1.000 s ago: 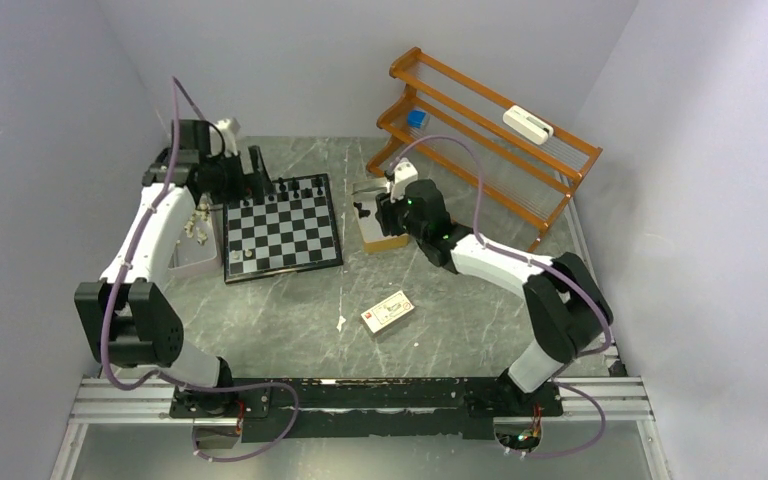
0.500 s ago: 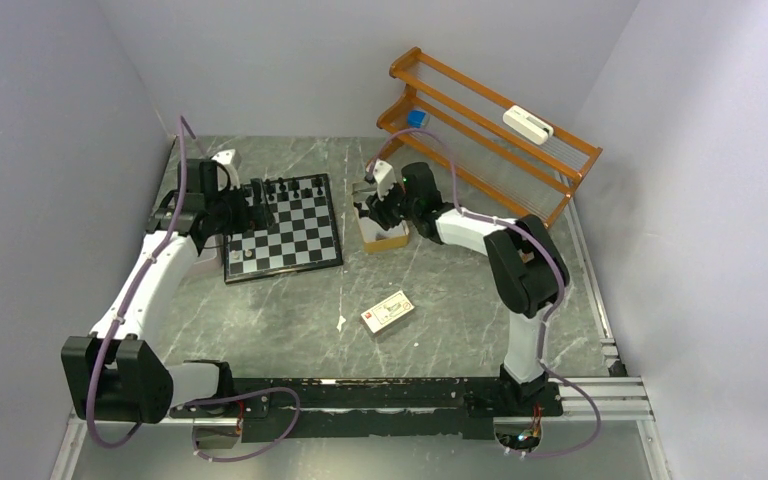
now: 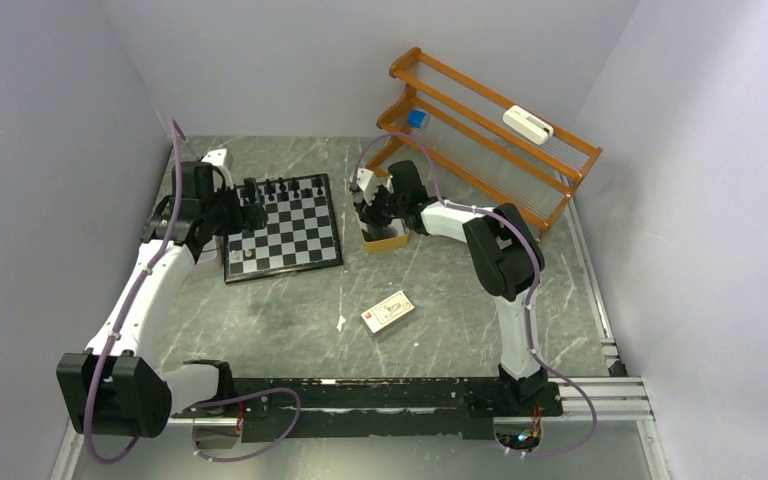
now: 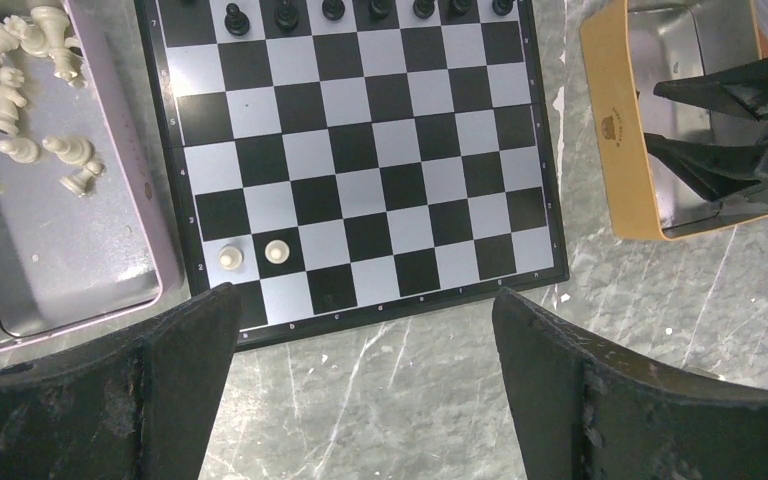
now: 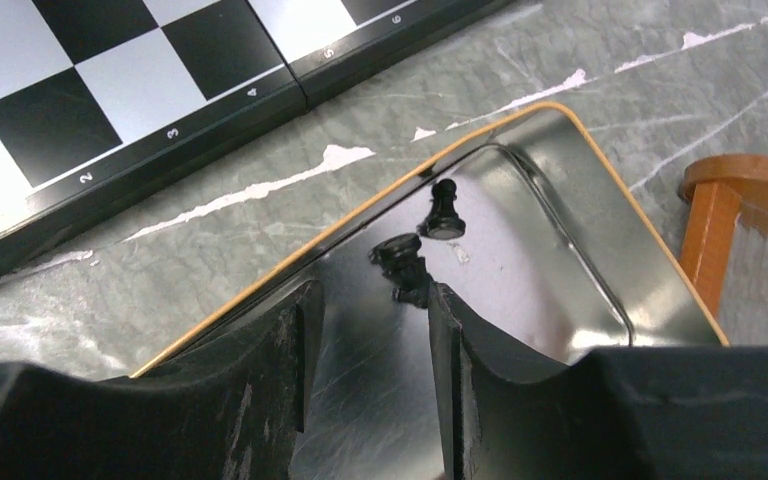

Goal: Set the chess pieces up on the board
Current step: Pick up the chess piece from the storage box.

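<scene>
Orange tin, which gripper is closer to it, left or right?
Right. The right gripper is directly over the tin, near two black pieces inside. The left gripper hovers open above the board, left of the tin.

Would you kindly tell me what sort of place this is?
Probably a robot test cell: two arms on a rail, plain walls around the table, and staged props like the board and a wooden rack.

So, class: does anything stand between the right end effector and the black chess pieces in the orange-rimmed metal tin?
Nothing visible does. The right end effector is inside the orange-rimmed metal tin, jaws apart, with two small black chess pieces on bare metal just ahead.
</scene>
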`<state>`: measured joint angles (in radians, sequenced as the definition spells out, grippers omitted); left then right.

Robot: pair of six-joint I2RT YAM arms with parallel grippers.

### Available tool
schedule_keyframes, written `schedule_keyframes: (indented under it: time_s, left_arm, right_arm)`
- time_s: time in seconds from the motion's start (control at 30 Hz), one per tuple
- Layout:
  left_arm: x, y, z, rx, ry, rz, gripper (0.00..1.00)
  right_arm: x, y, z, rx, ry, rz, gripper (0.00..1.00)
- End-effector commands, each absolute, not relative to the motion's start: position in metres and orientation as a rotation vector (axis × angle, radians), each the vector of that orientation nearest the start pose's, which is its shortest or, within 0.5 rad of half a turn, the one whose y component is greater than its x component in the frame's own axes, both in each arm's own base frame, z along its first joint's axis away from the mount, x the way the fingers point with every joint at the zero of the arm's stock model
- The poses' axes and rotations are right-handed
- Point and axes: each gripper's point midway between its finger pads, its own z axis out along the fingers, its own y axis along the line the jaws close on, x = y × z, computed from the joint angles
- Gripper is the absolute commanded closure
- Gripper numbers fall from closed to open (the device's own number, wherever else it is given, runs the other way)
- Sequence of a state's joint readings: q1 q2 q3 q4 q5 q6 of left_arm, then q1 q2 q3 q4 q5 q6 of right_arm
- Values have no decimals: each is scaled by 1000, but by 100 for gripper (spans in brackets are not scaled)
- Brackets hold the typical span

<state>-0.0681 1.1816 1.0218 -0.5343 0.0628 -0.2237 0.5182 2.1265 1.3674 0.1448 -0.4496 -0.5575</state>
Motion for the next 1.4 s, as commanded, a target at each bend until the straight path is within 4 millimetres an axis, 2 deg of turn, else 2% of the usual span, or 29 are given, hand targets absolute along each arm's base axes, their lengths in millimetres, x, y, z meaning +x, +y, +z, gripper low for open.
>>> schedule_keyframes:
  time_s: [0.0, 0.3, 0.77, 0.97, 1.1, 1.23, 1.3, 1.37]
  left_arm:
    - [340, -40, 199, -135, 2211, -211, 0]
    - [341, -41, 198, -127, 2213, -222, 0]
    - [341, -42, 199, -120, 2208, -222, 0]
    - [341, -42, 199, -118, 2209, -225, 0]
    - [341, -43, 199, -116, 2206, -230, 0]
    - [341, -43, 199, -117, 2206, -233, 0]
    - [341, -43, 199, -115, 2206, -233, 0]
    - [340, -43, 199, -116, 2207, -233, 0]
  right_arm:
    - [463, 334, 42, -1353, 1653, 477, 53]
    - [471, 335, 28, -1368, 1670, 460, 56]
    - [478, 320, 29, -1220, 1816, 400, 84]
    - [479, 312, 27, -1144, 1914, 378, 91]
    - [481, 305, 30, -1067, 1991, 354, 92]
    - [475, 307, 37, -1036, 2000, 398, 90]
    - [473, 309, 40, -1046, 1991, 408, 87]
    - [476, 310, 42, -1050, 1980, 398, 79]
